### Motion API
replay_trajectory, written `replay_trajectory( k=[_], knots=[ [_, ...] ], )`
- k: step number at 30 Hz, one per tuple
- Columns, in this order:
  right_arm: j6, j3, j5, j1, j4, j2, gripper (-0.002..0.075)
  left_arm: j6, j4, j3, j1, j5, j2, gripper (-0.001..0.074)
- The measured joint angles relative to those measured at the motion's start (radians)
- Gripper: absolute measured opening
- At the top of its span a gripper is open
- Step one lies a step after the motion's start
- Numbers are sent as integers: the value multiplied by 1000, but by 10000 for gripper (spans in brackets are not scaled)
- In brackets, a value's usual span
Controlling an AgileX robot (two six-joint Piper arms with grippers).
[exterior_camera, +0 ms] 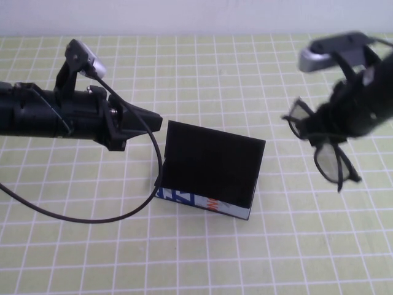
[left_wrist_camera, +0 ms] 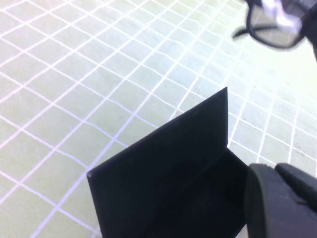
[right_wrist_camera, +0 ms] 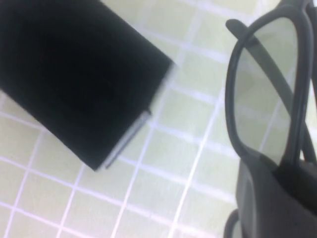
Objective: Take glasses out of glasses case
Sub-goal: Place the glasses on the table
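The right gripper (exterior_camera: 328, 126) pinches the glasses (exterior_camera: 325, 150) aloft, right of the open glasses case (exterior_camera: 209, 169); left gripper (exterior_camera: 144, 120), fingers together, hovers beside it.

Both arms raised above the tabletop

Left hand (exterior_camera: 150, 118) points inward, fingers together; right hand (exterior_camera: 325, 126) is clamped around the glasses (exterior_camera: 334, 165).

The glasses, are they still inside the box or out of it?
Out. The glasses hang in the right end effector, off to the right of the open glasses case. The left end effector sits by the case's left side.
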State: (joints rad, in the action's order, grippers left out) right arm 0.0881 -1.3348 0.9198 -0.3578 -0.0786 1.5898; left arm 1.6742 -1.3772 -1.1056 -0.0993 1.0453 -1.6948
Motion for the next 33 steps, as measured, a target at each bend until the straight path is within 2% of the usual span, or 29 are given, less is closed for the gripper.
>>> replay_trajectory(
  k=[3, 7, 13, 16, 17, 21, 24, 28, 33],
  knots=[
    [-18, 144, -80, 47, -83, -18, 38, -6, 2, 0, 0, -2, 0, -4],
    [-22, 282, -225, 57, -177, 19, 38, -11, 2, 0, 0, -2, 0, -4],
    [-22, 307, -344, 57, -224, 118, 46, -14, 2, 0, 0, -2, 0, -4],
    [-22, 307, -375, 57, -226, 147, 88, -18, 4, 1, 0, -2, 0, -4],
    [-22, 307, -381, 57, -226, 152, 123, -18, 7, 1, 0, -2, 0, -4],
    [-22, 307, -388, 57, -229, 155, 245, -18, 8, 1, 0, -19, 0, -4],
    [-22, 307, -374, 57, -227, 135, 293, -21, 8, 1, 0, -44, 0, -4],
    [-29, 307, -307, 57, -214, 35, 294, -88, 2, 1, 0, -106, 2, -4],
    [-29, 330, -163, 57, -198, -183, 221, -182, 2, 11, 2, -166, 61, -4]
  ],
)
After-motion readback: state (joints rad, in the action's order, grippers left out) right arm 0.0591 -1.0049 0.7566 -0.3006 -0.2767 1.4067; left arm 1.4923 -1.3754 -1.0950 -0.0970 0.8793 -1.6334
